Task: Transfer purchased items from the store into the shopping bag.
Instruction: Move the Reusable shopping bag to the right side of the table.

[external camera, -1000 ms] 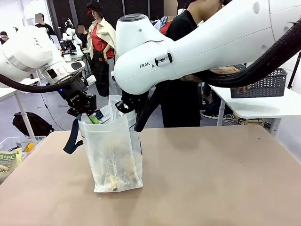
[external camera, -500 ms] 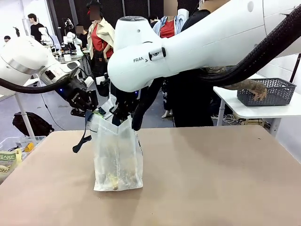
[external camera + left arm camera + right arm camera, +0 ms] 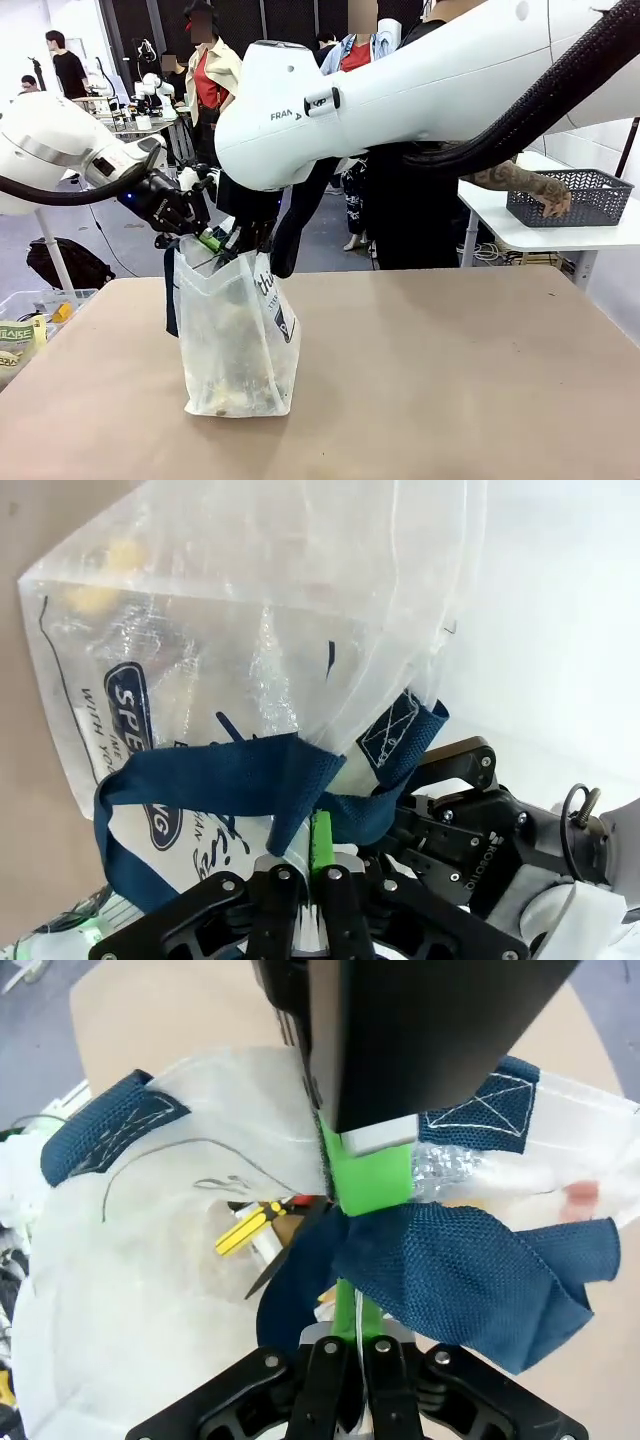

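Shopping bag (image 3: 238, 340) — translucent white plastic, dark blue handles, dark oval logo on its side; stands upright on the brown desk (image 3: 450, 380), left of the desk's middle. Blurred yellowish and tan goods (image 3: 232, 385) lie at the bag's bottom, not otherwise identifiable.

Left pincer (image 3: 197, 237) — at the bag's upper left rim, green pads pressed together on the blue handle (image 3: 215, 780) and the plastic edge; the left wrist view shows the strap pinched between the fingers (image 3: 321, 845).

Right pincer (image 3: 243, 243) — at the bag's top, just beside the left one; fingers together, clamped on the rim where the other blue handle (image 3: 470, 1260) is sewn. Inside the bag's mouth, the right wrist view shows a yellow-and-black item (image 3: 248, 1227).

Store (image 3: 573, 196) — dark grey slotted basket, on a white desk well right of and beyond the bag. A person's hand (image 3: 553, 200) rests at its near rim.

Clear bin (image 3: 30, 310) — left of the bag, at the desk's edge, holding small packets.
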